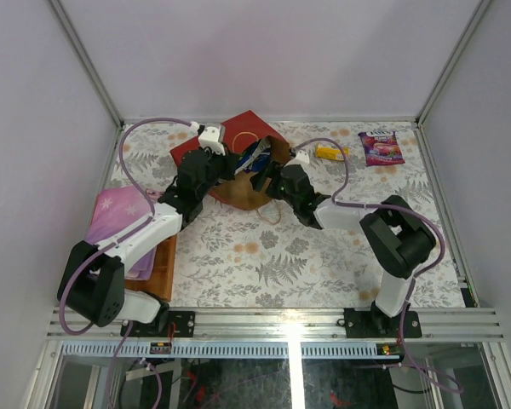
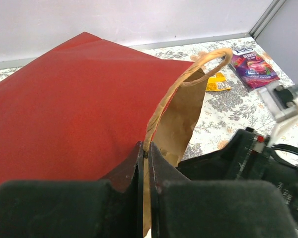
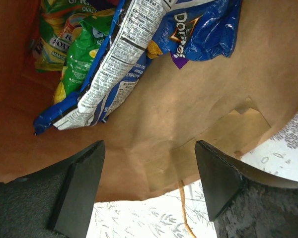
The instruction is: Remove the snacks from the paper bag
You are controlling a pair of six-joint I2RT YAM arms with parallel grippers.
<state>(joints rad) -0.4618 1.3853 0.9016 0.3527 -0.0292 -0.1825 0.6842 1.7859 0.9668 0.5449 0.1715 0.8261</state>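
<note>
Floral cloth (image 1: 264, 256) covers the table of a white-walled cell, seen from above. The red paper bag (image 1: 238, 135) lies on its side at 12 o'clock, its brown mouth turned toward 4 o'clock. The left gripper (image 1: 226, 164) reaches in from 8 o'clock to the bag's near rim, and the right gripper (image 1: 268, 176) comes from 4 o'clock to the mouth, where a blue Doritos bag (image 1: 255, 157) shows. A purple packet (image 1: 381, 147) lies out on the cloth at 2 o'clock, with a yellow packet (image 1: 330, 152) near it on its 9 o'clock side, apart from the bag. At 8 o'clock a pink starred sheet (image 1: 117, 213) rests on a wooden tray (image 1: 163, 266). From the left wrist, the two black fingers (image 2: 124, 173) stand pressed together on the paper bag's rim at the foot of its tan cord handle (image 2: 188, 74), which arches up toward 1 o'clock. The red outer face fills the frame from 9 to 12 o'clock, and both loose packets lie on the cloth at 2 o'clock. From the right wrist, the fingers are spread wide with nothing between them, at the mouth over the kraft lining. Deeper inside, the Doritos bag lies crumpled from 8 to 1 o'clock, and a green packet (image 3: 77, 62) is tucked against it at 10 o'clock.
</note>
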